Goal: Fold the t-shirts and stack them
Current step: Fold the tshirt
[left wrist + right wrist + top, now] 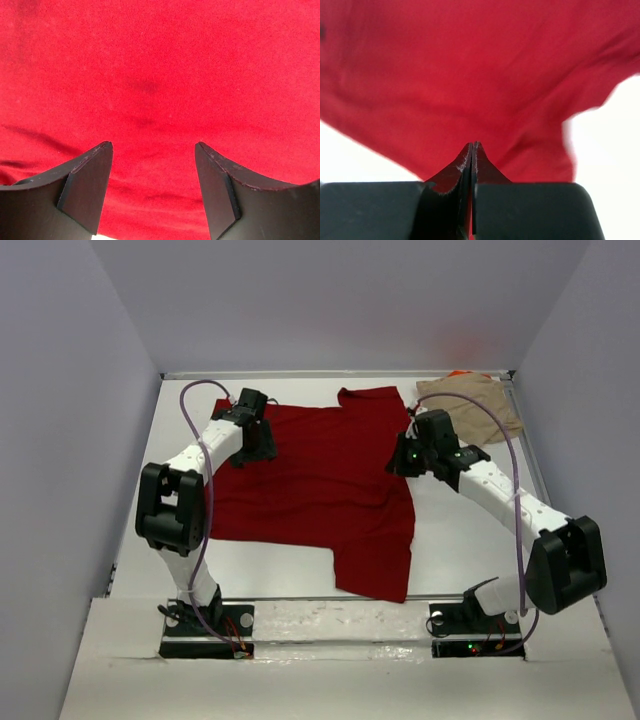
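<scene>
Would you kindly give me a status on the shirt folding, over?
Left hand open over red t-shirt. Right hand shut above its right edge. Shirt spread, not yet folded. Tan t-shirt lying flat far right, clear of both.

A white desk (470, 540) fills the middle of the frame. Around it stand a plain grey left wall (70, 390), back wall (340, 300) and right wall (600, 390). A rough-edged white ledge (330, 680) spans the bottom of the frame.

The dark red t-shirt (330, 480) is showing plain, unpatterned cloth; the tan t-shirt (475, 405) is looking equally plain; the orange sliver (458, 373) is glowing bright; the surface (470, 540) is appearing white; the left tool (153, 143) and right tool (472, 144) are showing black.
</scene>
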